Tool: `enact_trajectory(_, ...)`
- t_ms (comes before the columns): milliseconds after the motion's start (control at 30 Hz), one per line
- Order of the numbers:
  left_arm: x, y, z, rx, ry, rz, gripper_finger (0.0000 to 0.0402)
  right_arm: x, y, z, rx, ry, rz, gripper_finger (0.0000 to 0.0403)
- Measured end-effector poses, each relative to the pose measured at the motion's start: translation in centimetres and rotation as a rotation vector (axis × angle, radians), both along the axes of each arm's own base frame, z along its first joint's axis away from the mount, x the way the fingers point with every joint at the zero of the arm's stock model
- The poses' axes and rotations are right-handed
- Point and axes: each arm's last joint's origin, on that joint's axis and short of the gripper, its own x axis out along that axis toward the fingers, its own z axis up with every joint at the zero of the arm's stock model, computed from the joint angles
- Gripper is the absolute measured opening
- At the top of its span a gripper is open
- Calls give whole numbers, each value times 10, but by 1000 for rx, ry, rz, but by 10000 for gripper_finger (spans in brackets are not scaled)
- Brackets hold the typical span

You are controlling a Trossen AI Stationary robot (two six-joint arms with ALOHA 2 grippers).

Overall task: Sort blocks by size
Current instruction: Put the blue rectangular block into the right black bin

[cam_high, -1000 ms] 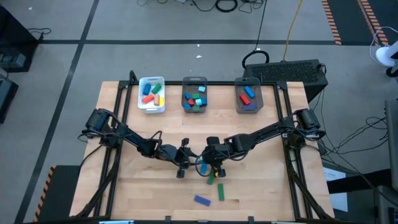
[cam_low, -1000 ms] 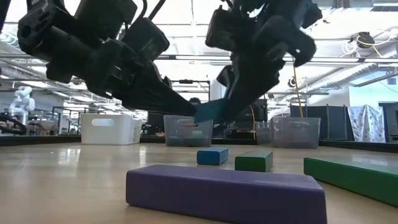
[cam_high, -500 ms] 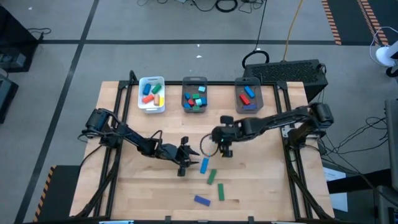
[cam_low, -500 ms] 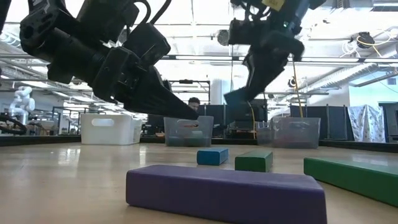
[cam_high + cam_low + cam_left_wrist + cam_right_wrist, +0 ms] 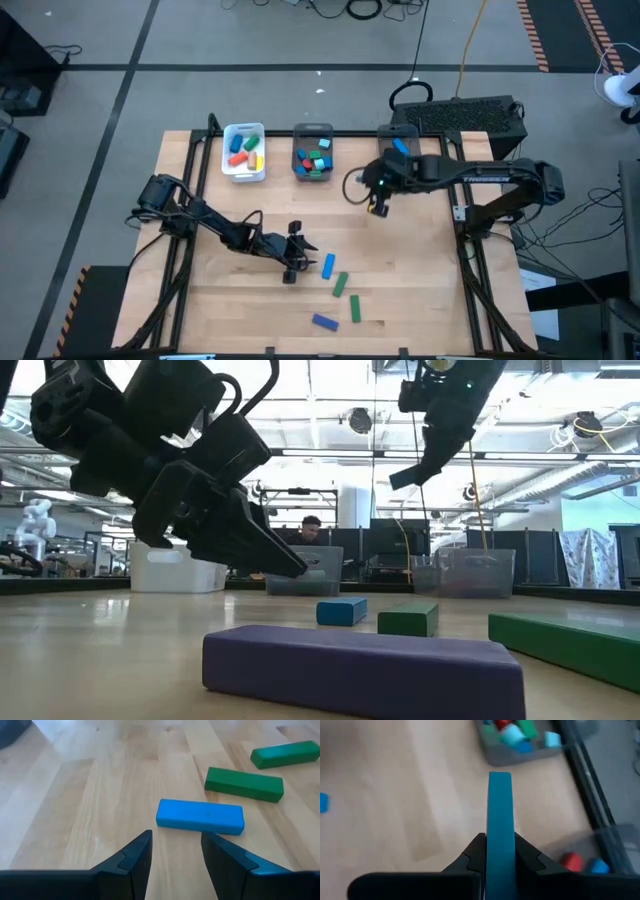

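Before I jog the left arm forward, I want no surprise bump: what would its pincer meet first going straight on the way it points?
Most likely the blue block, lying crosswise on the table just ahead of the open left pincer. The green blocks lie beyond it, off to one side.

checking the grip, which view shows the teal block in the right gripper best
The right wrist view: the teal block stands edge-on, clamped in the right gripper. The low view shows it only as a dark shape high above the table. The high view hides it under the gripper, and the left wrist view misses it.

bright overhead light, right wrist blurred
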Motion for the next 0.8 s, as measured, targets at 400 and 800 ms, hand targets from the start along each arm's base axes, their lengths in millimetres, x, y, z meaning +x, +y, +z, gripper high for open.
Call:
enact_trajectory(400,-2,1,-4,14,48,3,173,-40,-74,-31,-36,114,-331,40)
enact_trajectory(800,-3,3,-5,45,56,39,173,-82,-146,-71,49,-94,-491,40)
